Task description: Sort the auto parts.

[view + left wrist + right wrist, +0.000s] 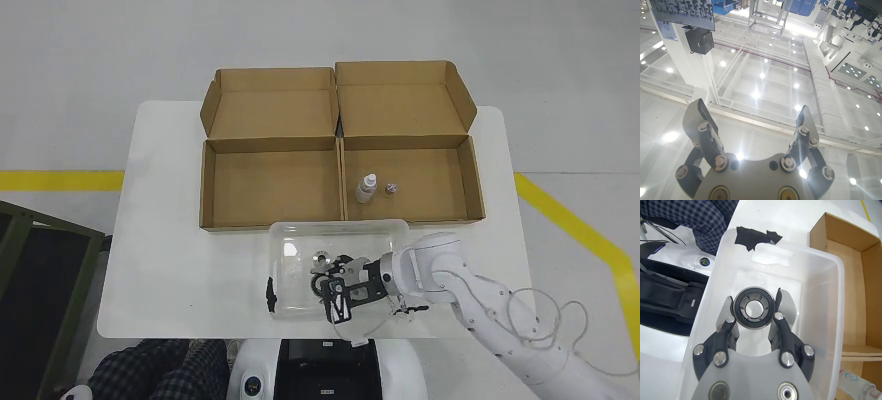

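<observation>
A black and metal ring bearing (753, 322) sits between the fingers of my right gripper (755, 295), which is shut on its outer rim. The bearing hangs high over the clear plastic bin's white floor. From above, the right gripper (336, 289) is over the front half of the bin (290, 232), near the table's front edge. My left gripper (752, 103) is open and holds nothing, pointing up at the ceiling.
Two open cardboard boxes stand side by side behind the bin. The left box (270, 188) has a bare floor. The right box (430, 182) holds a small clear bottle (367, 186) and a tiny part (392, 186). Black tape (753, 238) sticks to the bin's rim.
</observation>
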Tool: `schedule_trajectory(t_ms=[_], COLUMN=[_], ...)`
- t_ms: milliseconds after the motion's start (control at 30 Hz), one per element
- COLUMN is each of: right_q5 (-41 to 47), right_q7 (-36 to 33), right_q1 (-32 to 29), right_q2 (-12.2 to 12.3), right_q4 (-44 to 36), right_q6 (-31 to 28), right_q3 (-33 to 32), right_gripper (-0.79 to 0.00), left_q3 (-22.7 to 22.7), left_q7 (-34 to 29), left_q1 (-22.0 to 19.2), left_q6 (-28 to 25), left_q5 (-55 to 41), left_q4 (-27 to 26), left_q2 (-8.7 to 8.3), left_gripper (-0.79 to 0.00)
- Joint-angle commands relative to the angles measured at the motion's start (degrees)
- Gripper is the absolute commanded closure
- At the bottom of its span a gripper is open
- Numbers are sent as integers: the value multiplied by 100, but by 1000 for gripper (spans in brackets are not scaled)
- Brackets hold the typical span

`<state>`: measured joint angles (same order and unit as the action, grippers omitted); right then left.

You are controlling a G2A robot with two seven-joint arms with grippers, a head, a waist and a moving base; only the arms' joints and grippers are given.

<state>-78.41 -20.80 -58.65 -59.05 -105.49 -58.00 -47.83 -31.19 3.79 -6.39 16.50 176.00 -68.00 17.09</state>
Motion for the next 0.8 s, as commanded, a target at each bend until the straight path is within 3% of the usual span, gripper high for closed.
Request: schedule_trajectory(t_ms=[0, 767], right_q5=[39, 803], right_q7=[41, 631], right_q1=[-51, -433], right_q2=[31, 414], right_q4=[-91, -1060], right_q6=[0, 55], right_q3=[-99, -1733], right_gripper=[0, 0], left_q3=[0, 0], left_q7=[0, 0], left_q1=[0, 0], left_q6=[0, 0], left_q5=[0, 0], left_q4=[0, 0], left_q2=[0, 0], left_gripper=[-785, -785])
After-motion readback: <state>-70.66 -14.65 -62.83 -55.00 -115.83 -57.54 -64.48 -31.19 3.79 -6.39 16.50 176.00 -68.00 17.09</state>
